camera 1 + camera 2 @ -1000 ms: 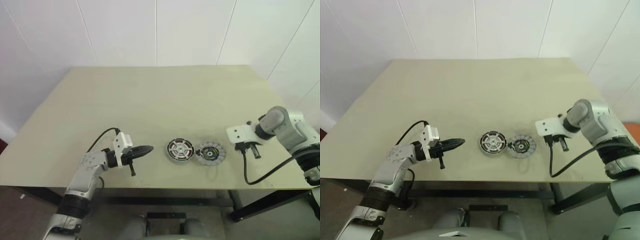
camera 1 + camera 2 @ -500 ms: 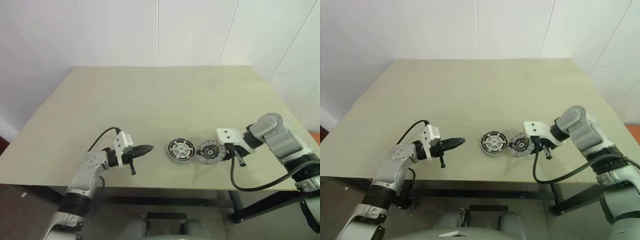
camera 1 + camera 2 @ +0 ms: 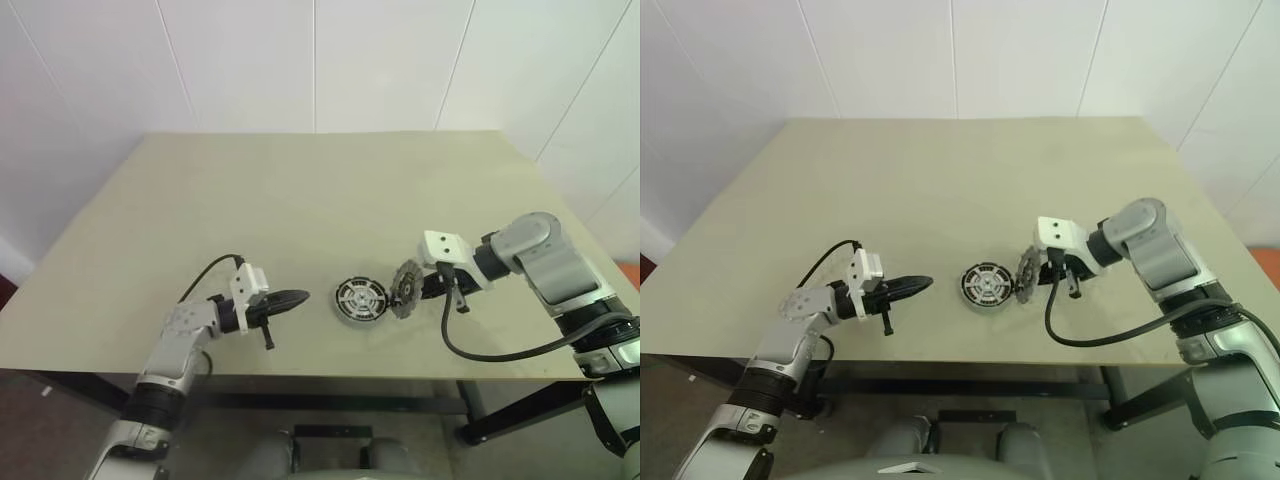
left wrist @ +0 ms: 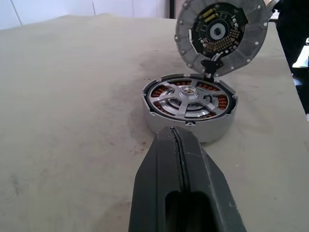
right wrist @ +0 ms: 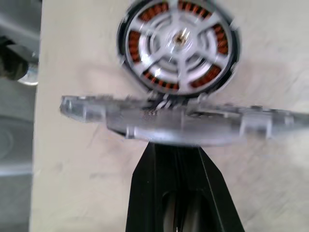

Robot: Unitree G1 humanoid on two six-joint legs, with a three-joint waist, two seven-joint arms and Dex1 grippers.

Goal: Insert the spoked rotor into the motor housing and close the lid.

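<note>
While the spoked rotor (image 4: 189, 98) already sits in the motor housing (image 4: 190, 112) at the table's (image 3: 300, 190) near edge, my right gripper (image 5: 170, 147), fingers shut, props the lid (image 4: 220, 35) on edge beside it (not yet closed). My left gripper (image 4: 176, 159), shut and empty, waits nearby.

**Bench surface, near edge**

I see a pale beige bench (image 3: 300, 200) carrying the motor housing (image 3: 360, 299), which sits flat close to the front edge. Just beside the housing, on the right arm's side, the lid (image 3: 407, 287) stands tipped up on edge.
</note>
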